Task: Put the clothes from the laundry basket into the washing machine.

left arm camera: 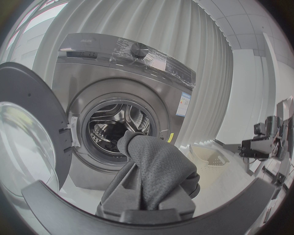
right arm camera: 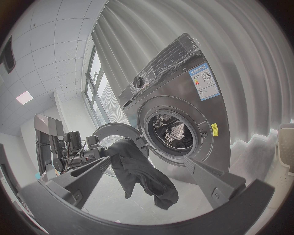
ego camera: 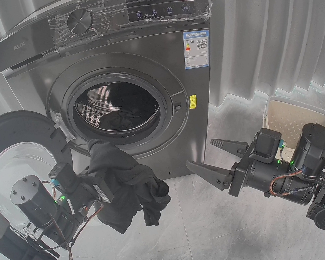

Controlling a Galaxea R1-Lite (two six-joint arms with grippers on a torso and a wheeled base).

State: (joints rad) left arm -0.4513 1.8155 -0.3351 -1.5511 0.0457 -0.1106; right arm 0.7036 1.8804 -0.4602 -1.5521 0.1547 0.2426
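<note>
Your L tool pinched garment, hanging long-axis down; washer mouth lay just ahead, above. R tool spread, empty, farther.

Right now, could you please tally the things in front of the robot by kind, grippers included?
Washing machine: 1
Laundry basket: 1
Dark garment: 1
Grippers: 2 (left gripper, right gripper)
Total: 5

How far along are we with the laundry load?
Done: the washing machine door stands open, and a dark heap seems to lie in the drum already. In hand: the left gripper holds a dark garment before the opening. Left: push it in; the right gripper is open and empty, and the laundry basket's visible part looks bare.
</note>
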